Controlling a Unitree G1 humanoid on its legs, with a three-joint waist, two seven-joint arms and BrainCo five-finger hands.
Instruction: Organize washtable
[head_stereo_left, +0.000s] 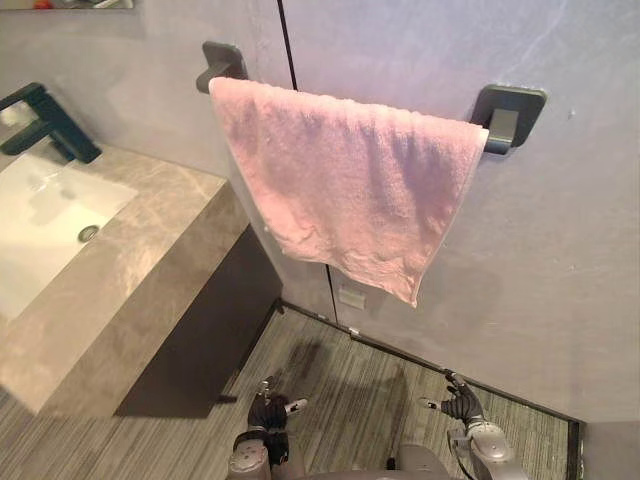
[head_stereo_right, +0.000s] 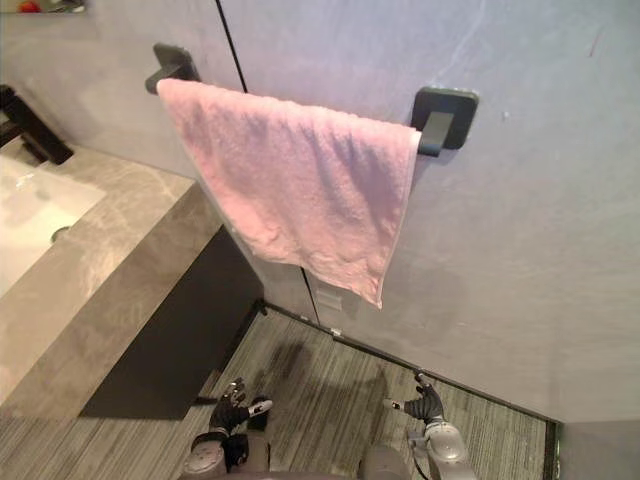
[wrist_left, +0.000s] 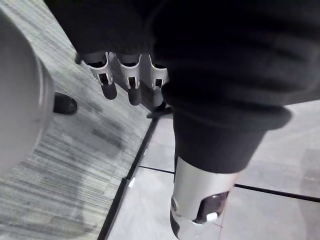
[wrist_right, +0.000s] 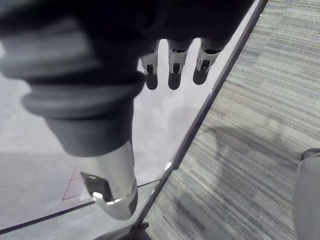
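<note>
In the left eye view, a pink towel (head_stereo_left: 350, 185) hangs folded over a dark rail (head_stereo_left: 508, 118) on the grey wall, its lower edge slanting down to one long corner. To the left of the towel stands the stone bench (head_stereo_left: 150, 250), with a white sink (head_stereo_left: 40, 215) set into it and a dark tap (head_stereo_left: 52, 122) at the far edge of the sink. A dark cabinet (head_stereo_left: 210, 335) under the bench reaches almost below the towel's left edge. A small pale wall plate (head_stereo_left: 351, 296) sits just under the towel's lower edge, left of its lowest corner. Far below the towel, over the striped floor (head_stereo_left: 340, 385), hang the left hand (head_stereo_left: 268, 410) and the right hand (head_stereo_left: 460, 403), well apart from each other and touching nothing.

In the right eye view the same towel covers the rail nearly from bracket to bracket, and nothing stands between it and the hands.

In the left wrist view the left hand's fingers (wrist_left: 131, 82) are straight and relaxed, empty, above the floor beside the wall's foot.

In the right wrist view the right hand's fingers (wrist_right: 173, 70) are likewise loose and empty, over the line where wall meets floor
</note>
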